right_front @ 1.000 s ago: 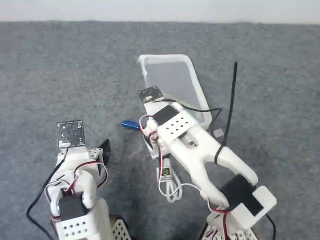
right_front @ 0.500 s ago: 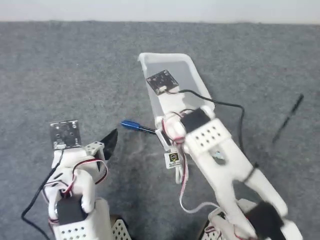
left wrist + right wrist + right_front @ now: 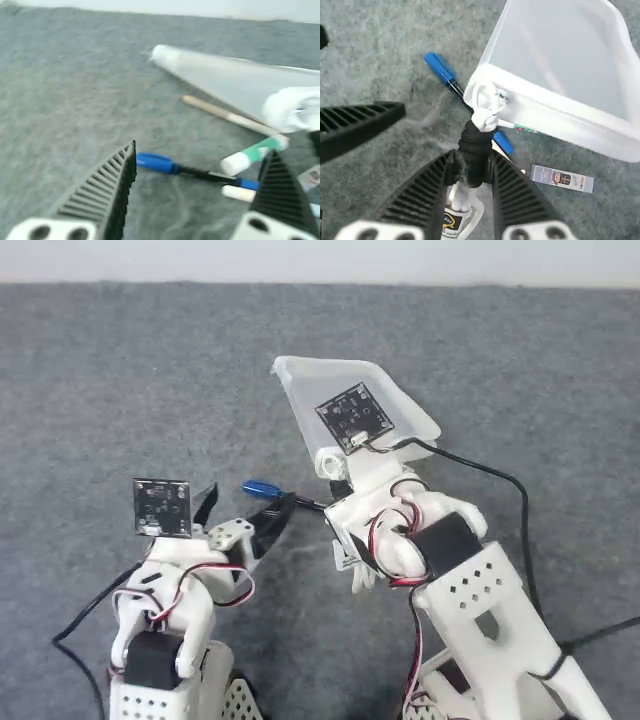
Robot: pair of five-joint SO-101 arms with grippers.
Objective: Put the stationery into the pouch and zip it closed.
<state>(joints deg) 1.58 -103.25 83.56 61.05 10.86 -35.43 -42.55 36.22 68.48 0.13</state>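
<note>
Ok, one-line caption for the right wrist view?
Right arm's fingers pinch the black pull of the pouch, blue pen on the carpet.

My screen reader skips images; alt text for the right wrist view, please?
The right gripper is shut on the black zip pull of the translucent pouch. A blue pen and a small grey box lie on the grey carpet near it.
</note>
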